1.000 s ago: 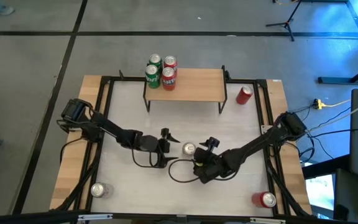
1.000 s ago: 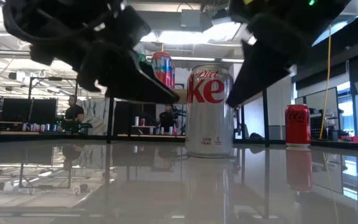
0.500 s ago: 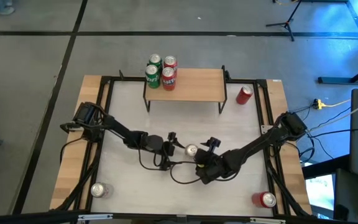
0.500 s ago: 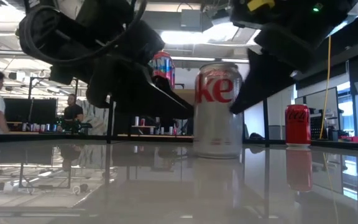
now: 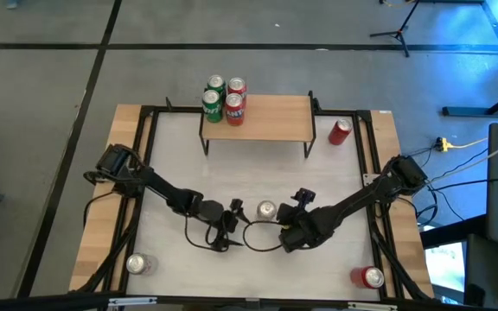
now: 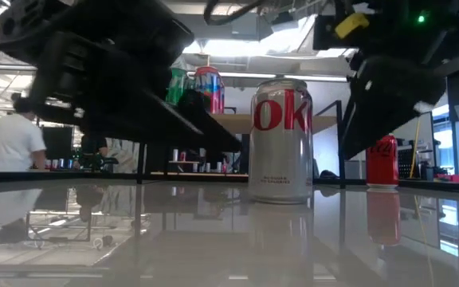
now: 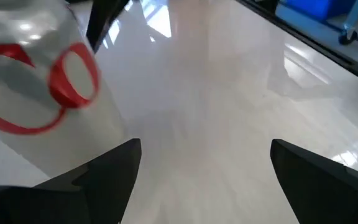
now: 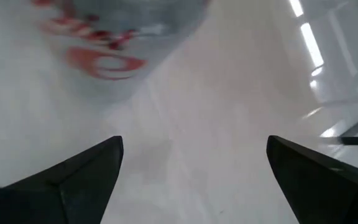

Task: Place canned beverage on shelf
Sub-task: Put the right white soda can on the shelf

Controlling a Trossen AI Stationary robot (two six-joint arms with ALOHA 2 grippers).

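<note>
Silver can (image 5: 266, 209): upright on table, between both grippers, held by neither.
Left gripper (image 5: 235, 212): jaws apart, beside can.
Right gripper (image 5: 296, 206): jaws apart.

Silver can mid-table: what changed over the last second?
The left gripper moved a little toward the near edge of the table, still left of the silver can, fingers open. The right gripper shifted slightly right, open too. Neither holds the can, which stands upright but has turned: different lettering faces the low view. Unchanged: four cans on the shelf, the loose cans at the table's edges.
</note>
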